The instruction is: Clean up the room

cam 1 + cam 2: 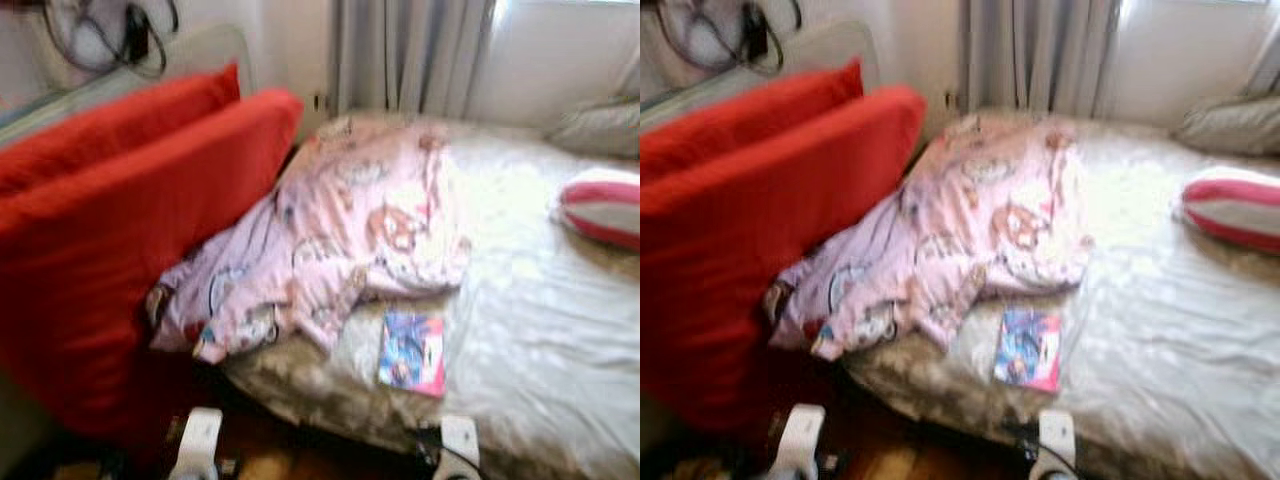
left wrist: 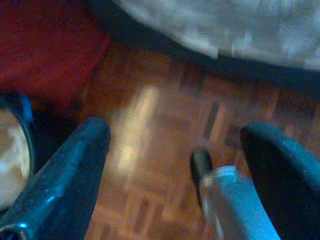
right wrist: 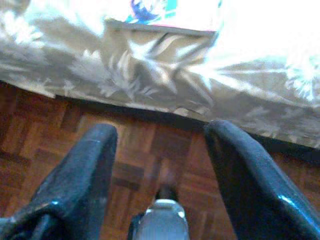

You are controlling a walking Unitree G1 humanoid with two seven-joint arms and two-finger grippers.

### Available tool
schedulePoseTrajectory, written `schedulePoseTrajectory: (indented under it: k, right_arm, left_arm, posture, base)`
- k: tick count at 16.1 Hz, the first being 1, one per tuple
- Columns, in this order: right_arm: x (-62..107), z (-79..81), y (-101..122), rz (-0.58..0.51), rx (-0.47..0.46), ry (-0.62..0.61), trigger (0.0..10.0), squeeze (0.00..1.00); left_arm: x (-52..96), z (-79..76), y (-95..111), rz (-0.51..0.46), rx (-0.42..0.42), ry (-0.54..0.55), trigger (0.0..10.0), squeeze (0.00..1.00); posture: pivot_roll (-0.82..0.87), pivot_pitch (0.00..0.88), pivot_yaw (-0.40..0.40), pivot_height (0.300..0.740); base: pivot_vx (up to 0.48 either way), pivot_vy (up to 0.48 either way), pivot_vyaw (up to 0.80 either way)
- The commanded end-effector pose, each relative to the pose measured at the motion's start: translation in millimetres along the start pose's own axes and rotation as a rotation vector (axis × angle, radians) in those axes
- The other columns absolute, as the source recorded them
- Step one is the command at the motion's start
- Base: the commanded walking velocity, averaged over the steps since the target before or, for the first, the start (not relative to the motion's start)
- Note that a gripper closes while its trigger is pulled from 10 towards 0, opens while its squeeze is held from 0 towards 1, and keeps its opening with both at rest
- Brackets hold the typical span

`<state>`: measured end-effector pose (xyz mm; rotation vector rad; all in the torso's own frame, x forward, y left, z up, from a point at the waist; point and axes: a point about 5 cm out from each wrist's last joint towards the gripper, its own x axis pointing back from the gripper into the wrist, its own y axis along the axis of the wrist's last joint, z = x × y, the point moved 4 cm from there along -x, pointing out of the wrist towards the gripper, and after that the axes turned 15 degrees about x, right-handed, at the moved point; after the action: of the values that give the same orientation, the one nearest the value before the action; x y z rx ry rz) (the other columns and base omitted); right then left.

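Plainly, both arms hang idle.
Left gripper (image 2: 175, 165): fingers spread, holding nothing, above the parquet floor (image 2: 150, 115).
Right gripper (image 3: 160, 165): fingers likewise apart, empty, low by the bed's edge.
Book (image 1: 411, 350): flat on the bed (image 1: 540, 330), near its edge.
Pink blanket (image 1: 340, 240): crumpled, spilling toward the red cushions (image 1: 120, 230).
Striped pillow (image 1: 603, 205): possibly askew; blurred.
Progress: barely begun; everything awaits tidying.

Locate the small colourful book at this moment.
In the left eye view, the book lies flat near the bed's front edge, just below the crumpled pink blanket, right of the red cushions.
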<state>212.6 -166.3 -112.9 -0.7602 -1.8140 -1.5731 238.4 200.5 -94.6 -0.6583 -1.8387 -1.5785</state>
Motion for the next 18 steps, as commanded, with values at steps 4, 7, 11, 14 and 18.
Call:
schedulePoseTrajectory:
  k: [4,7,11,14,18]
  right_arm:
    - [-1.9,-5.1,10.5,-0.031,0.019,-0.006,10.0,0.0]
    - [-2.3,-4.4,14.5,-0.051,-0.028,-0.011,10.0,0.0]
    - [-4.1,-9.3,31.2,-0.112,-0.038,-0.027,10.0,0.0]
    - [-3.8,-20.7,91.5,-0.339,-0.103,-0.061,10.0,0.0]
    - [12.3,-28.2,137.5,-0.598,-0.017,-0.078,10.0,0.0]
  left_arm:
    - [0.6,-3.7,-6.9,0.018,0.006,-0.004,10.0,0.0]
    - [1.0,-3.1,-8.4,0.023,0.0,-0.006,10.0,0.0]
    - [-1.1,-7.4,12.1,-0.068,0.072,-0.041,10.0,0.0]
    - [-1.6,-20.5,84.9,-0.327,0.17,-0.14,10.0,0.0]
    - [19.6,-28.3,138.8,-0.615,0.148,-0.227,10.0,0.0]
  posture:
    - [0.03,0.0,0.017,0.74]
    - [0.02,0.0,0.02,0.74]
    - [0.02,0.0,0.019,0.74]
    - [0.01,0.0,0.014,0.74]
    - [0.0,0.0,-0.003,0.74]
  base:
    - [0.277,0.0,0.15]
    - [0.181,0.0,0.27]
    - [0.0,0.0,0.0]
    - [0.0,0.0,0.0]
    - [0.0,0.0,0.0]
